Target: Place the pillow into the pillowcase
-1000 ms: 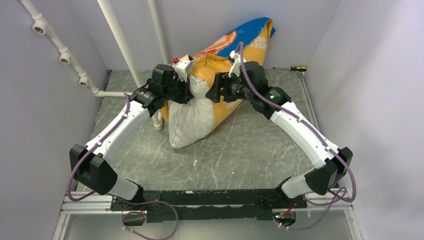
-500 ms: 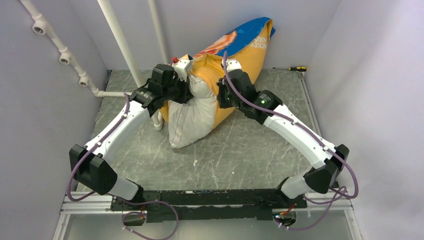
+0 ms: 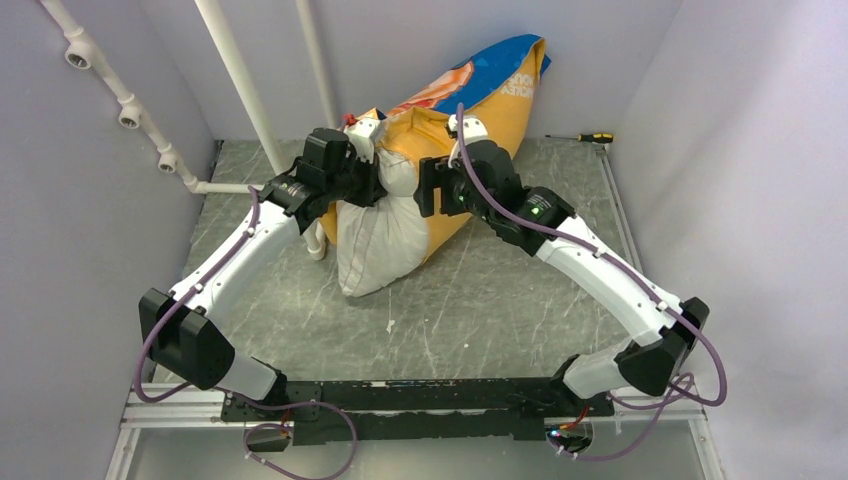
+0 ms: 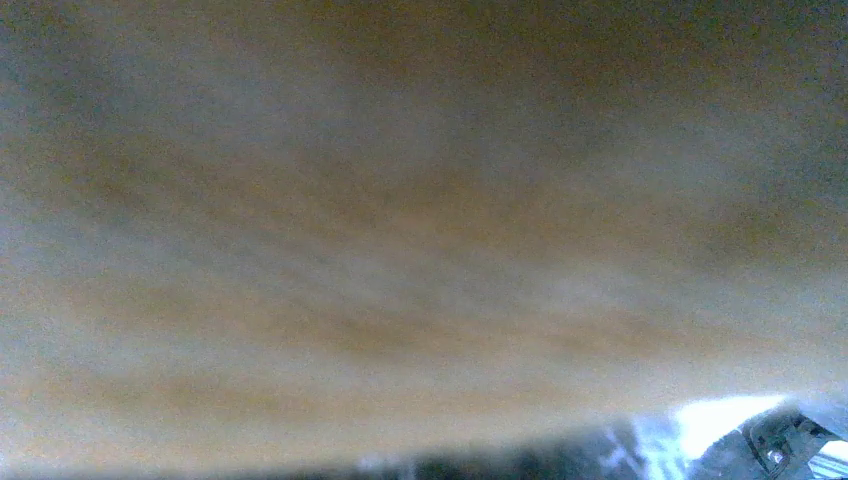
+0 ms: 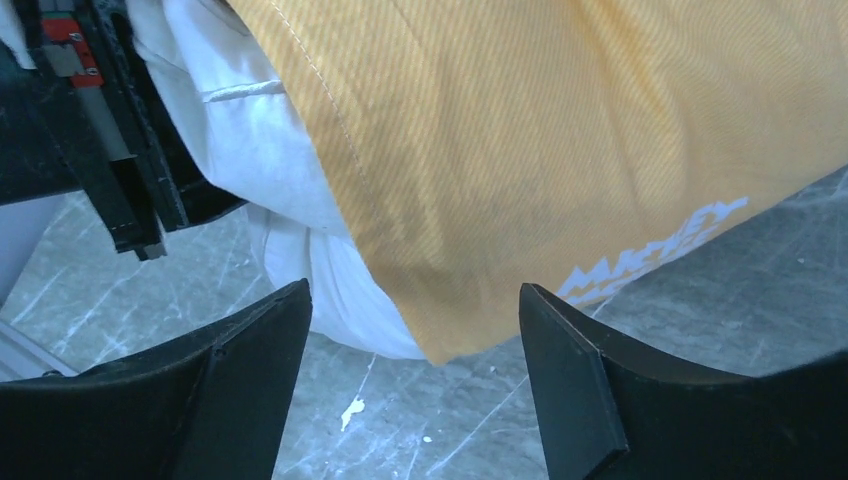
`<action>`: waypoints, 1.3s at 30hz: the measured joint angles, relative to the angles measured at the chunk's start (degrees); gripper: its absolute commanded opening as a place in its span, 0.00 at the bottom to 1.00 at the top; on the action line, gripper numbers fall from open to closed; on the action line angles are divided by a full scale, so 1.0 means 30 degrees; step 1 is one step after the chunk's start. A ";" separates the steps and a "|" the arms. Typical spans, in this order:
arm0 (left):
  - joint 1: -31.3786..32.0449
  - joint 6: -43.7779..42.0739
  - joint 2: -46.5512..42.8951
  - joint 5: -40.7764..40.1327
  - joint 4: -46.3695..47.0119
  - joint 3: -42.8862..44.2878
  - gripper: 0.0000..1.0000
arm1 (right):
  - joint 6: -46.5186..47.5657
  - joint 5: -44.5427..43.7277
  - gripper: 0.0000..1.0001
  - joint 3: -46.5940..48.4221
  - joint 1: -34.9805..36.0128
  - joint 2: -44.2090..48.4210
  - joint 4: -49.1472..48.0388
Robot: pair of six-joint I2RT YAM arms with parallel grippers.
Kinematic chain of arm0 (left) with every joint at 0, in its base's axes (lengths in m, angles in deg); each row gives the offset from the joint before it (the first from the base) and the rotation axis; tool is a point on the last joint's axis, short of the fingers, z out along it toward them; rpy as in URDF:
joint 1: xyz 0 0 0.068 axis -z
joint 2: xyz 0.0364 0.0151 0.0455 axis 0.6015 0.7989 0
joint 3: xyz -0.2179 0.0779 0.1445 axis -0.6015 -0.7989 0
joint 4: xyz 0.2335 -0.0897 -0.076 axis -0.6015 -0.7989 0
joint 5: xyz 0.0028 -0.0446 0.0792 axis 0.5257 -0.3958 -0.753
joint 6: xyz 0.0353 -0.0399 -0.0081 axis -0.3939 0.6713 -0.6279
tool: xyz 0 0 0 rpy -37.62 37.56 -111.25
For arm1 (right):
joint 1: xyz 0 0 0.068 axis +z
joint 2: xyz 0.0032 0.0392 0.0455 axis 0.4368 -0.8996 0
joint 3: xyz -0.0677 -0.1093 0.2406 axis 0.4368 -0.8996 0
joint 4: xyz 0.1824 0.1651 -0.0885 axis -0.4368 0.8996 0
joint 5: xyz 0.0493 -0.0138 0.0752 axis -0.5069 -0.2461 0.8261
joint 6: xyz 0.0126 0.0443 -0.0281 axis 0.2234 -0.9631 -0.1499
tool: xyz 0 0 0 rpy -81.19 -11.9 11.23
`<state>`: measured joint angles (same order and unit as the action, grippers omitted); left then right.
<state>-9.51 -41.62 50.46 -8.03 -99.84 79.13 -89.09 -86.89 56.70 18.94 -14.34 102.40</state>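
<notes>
Left wrist view: blurred pillowcase (image 4: 400,220) cloth fills nearly the whole frame.
Yellow-orange fabric, out of focus, with faint streaks running 9 to 3 o'clock, greyer toward 12 and 9. Thin dark strip (image 4: 480,468) along the 6 o'clock edge. Bright patch (image 4: 722,413) at 5 o'clock, dark hard-edged part (image 4: 785,448) just beside it in the corner, too blurred to identify.

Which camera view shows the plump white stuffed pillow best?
Top external view: the uncovered end of the plump white stuffed pillow shows whole, in front of the yellow-orange fabric pillowcase. Right wrist view: only a white strip of it. Left wrist view: only blurred fabric.
</notes>
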 measured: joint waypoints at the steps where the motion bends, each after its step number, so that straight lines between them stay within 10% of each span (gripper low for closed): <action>1: 0.0000 0.0000 0.0000 -0.0007 0.0000 0.0000 0.00 | 0.0022 0.0007 0.79 0.0000 0.0000 -0.0109 -0.0022; 11: 0.0000 0.0007 -0.0007 0.0000 0.0015 0.0000 0.00 | 0.0248 -0.1792 0.20 0.0022 0.0160 -0.2331 -0.0146; 20: 0.0000 0.0000 -0.0007 -0.0007 0.0036 0.0000 0.00 | 0.0248 -0.2084 0.17 0.0066 0.0211 -0.1195 0.0277; 23: 0.0000 0.0000 -0.0007 0.0000 0.0036 0.0000 0.00 | 0.0248 -0.2120 0.00 -0.0087 0.0211 -0.0146 0.0189; 29: 0.0000 0.0036 0.0000 0.0146 0.0066 0.0000 0.00 | 0.0415 -0.2215 0.00 -0.0102 0.0146 0.0503 -0.0160; 32: 0.0000 0.0095 0.0000 0.0284 0.0073 0.0000 0.00 | 0.0627 -0.1668 0.43 -0.0102 0.0131 -0.0029 -0.0168; 39: 0.0000 0.0109 0.0000 0.0393 0.0095 0.0000 0.00 | 0.0816 -0.0393 0.70 -0.0233 0.0248 -0.0313 -0.0794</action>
<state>-9.51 -41.29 50.46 -6.85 -99.56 79.13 -86.64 -88.07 56.00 19.69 -15.28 100.01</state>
